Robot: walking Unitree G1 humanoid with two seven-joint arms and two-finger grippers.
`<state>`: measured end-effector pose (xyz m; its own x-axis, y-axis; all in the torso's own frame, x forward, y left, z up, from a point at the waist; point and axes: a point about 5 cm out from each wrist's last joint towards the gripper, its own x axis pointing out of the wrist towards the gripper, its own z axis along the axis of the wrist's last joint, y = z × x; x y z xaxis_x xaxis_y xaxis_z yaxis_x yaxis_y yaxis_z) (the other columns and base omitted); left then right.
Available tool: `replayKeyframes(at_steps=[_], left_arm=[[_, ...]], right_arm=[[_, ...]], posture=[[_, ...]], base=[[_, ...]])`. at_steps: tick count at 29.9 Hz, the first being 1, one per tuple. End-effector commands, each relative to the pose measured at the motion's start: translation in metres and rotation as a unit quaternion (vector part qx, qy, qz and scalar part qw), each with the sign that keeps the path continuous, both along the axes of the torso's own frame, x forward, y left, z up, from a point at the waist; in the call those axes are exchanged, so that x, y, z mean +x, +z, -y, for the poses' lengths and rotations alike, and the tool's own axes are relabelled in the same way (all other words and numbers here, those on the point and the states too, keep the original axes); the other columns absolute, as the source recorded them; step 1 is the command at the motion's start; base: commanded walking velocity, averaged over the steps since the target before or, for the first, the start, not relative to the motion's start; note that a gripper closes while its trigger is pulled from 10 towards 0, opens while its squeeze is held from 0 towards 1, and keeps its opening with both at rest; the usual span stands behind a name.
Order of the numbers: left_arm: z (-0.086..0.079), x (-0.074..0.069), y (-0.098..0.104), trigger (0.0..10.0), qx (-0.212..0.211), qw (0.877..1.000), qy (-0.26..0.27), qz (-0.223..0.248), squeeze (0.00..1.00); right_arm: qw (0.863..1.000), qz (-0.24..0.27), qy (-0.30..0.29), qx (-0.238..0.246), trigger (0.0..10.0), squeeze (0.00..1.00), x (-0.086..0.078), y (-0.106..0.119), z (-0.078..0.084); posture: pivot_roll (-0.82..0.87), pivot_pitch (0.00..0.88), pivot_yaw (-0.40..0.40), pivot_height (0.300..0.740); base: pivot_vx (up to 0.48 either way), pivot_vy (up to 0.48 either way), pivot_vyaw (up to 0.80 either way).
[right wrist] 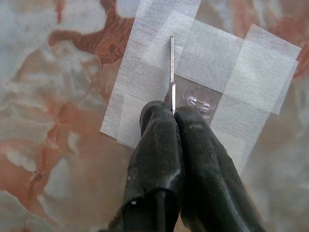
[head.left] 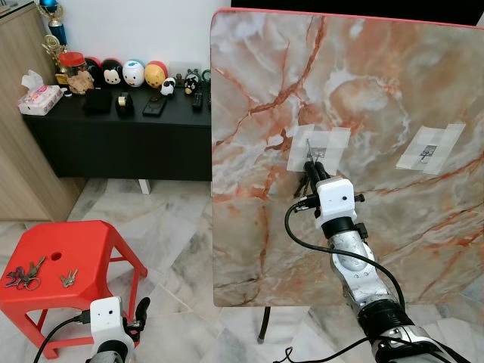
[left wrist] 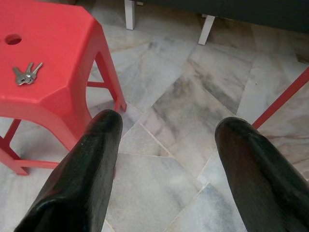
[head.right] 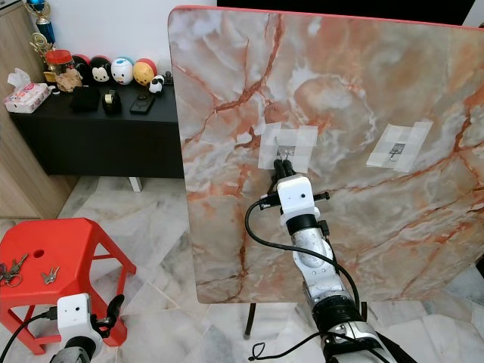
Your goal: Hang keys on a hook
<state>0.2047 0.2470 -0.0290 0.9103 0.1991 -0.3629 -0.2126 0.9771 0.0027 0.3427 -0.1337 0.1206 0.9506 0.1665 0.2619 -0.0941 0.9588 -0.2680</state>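
My right gripper (head.left: 310, 168) is raised against the upright marble board (head.left: 257, 91), shut on a set of keys. A thin metal part of the keys (right wrist: 171, 63) sticks out past the fingertips, right beside the clear hook (right wrist: 200, 99) held on by white tape. Dark parts of the keys (head.left: 301, 186) hang just below the fingers. A second taped hook (head.left: 429, 151) sits further right on the board. My left gripper (left wrist: 171, 125) hangs open and low beside the red stool (head.left: 76, 242), holding nothing.
On the red stool lie a bunch of keys (head.left: 24, 276) and a smaller set of keys (head.left: 69, 278). A black sideboard (head.left: 113, 140) with toys and tissues stands at the back left. Marble floor (left wrist: 193, 72) lies between stool and board.
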Motion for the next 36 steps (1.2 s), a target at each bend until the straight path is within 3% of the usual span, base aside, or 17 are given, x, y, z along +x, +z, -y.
replayKeyframes(at_steps=[1, 16, 36], left_arm=[[0.001, 0.001, 0.001, 10.0, 0.006, 1.000, -0.006, 0.001, 0.00], [0.001, 0.001, 0.000, 10.0, 0.006, 1.000, -0.007, -0.001, 0.00], [0.002, 0.001, 0.000, 10.0, 0.007, 1.000, -0.008, -0.001, 0.00]], right_arm=[[1.000, 0.017, 0.005, -0.005, 10.0, 0.00, 0.003, 0.008, 0.000], [0.999, 0.050, -0.018, 0.009, 10.0, 0.00, -0.002, 0.014, 0.007], [0.999, 0.032, -0.027, 0.005, 10.0, 0.00, -0.005, 0.006, 0.007]], posture=[[0.04, 0.000, -0.089, 0.740], [0.04, 0.000, -0.087, 0.740], [0.04, 0.000, -0.088, 0.740]], base=[[0.000, 0.000, 0.00], [0.000, 0.000, 0.00], [0.000, 0.000, 0.00]])
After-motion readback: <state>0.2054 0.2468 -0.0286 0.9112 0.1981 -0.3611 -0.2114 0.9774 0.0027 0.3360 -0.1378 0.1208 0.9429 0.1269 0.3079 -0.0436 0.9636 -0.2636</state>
